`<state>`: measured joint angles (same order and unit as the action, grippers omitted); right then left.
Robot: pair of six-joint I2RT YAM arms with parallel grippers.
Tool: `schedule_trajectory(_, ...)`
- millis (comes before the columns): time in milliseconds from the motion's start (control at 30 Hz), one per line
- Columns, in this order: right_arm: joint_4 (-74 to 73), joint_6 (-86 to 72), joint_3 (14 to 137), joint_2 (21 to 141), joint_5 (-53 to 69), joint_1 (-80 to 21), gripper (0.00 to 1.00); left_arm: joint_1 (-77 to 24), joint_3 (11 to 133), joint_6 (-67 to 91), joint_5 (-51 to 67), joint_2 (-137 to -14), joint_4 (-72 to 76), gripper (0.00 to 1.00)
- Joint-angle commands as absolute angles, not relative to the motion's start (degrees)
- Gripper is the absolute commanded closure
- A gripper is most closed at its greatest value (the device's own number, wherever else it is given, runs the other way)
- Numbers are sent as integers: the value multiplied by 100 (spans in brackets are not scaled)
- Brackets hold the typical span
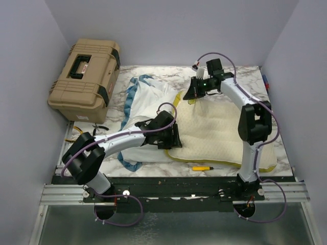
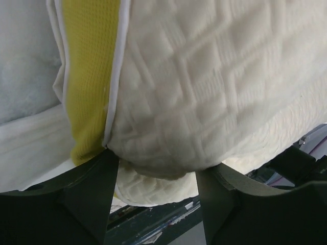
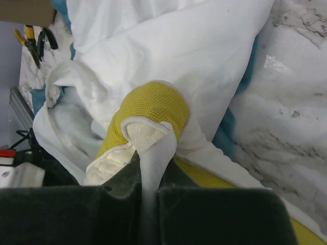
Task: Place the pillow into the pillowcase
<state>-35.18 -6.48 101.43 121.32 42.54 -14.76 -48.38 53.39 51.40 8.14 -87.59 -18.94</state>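
The cream quilted pillow (image 1: 219, 132) lies flat at the table's centre-right, its mustard band (image 2: 89, 76) along the edge. The pillowcase (image 1: 148, 99) lies crumpled to its left, white inside showing, blue trim around it. My left gripper (image 1: 173, 137) is at the pillow's near-left corner. In the left wrist view that corner (image 2: 204, 76) bulges between the jaws, both fingers (image 2: 92, 194) pressing on it. My right gripper (image 1: 194, 92) is at the far-left corner. There it (image 3: 148, 178) is shut on the pillow's own corner fabric, beside the mustard band.
A tan hard case (image 1: 84, 79) stands at the back left. Yellow-handled pliers (image 1: 84, 127) lie near the left edge, and a small yellow tool (image 1: 203, 167) lies by the front edge. Bare marble tabletop (image 1: 276, 102) shows to the right of the pillow.
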Motion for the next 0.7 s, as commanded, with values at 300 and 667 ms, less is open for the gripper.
schedule_trajectory(300,-3062,-1657,8795,8060,1347,-1459,100,-4799,6480,4138,173,-8588,-1696,30)
schedule_trajectory(667,-2238,-2033,7185,6572,-836,-1454,100,-4099,6581,2646,-147,-8223,-1935,15)
